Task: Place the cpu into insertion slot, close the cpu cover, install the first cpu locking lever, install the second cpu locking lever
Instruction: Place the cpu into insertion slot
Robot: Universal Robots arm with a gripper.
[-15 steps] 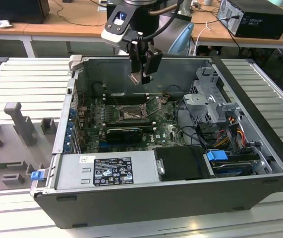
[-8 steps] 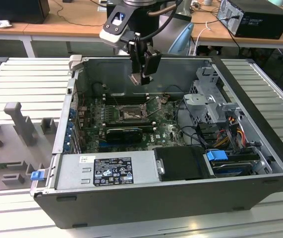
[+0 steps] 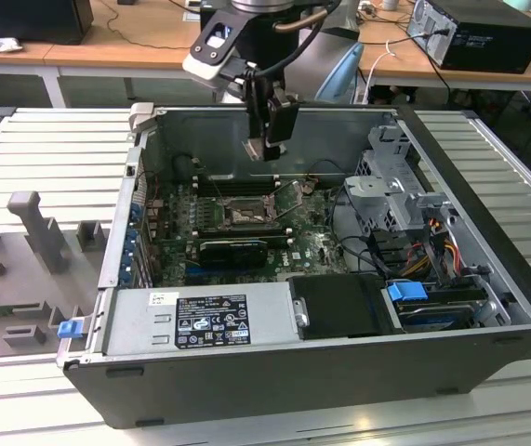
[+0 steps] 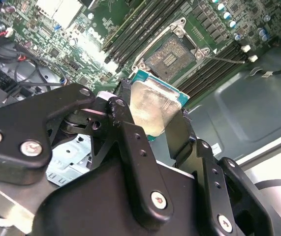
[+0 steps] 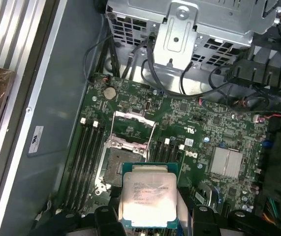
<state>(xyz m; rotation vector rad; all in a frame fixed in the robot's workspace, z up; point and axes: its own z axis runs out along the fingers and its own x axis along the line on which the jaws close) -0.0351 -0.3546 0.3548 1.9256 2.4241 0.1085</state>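
Gripper [image 3: 263, 144] pinched on cpu [image 5: 147, 194] edges, chip face-up. Slot [image 5: 114, 164] open below, just ahead of gripper; cover [image 5: 133, 127] raised beyond. Chip to be squared with slot, kept level, lowered gently.

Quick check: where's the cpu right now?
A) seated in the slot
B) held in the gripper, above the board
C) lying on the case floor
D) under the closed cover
B: in the second wrist view the gripper clamps the cpu by its edges, off the board, and the slot lies open with its pin field bare.
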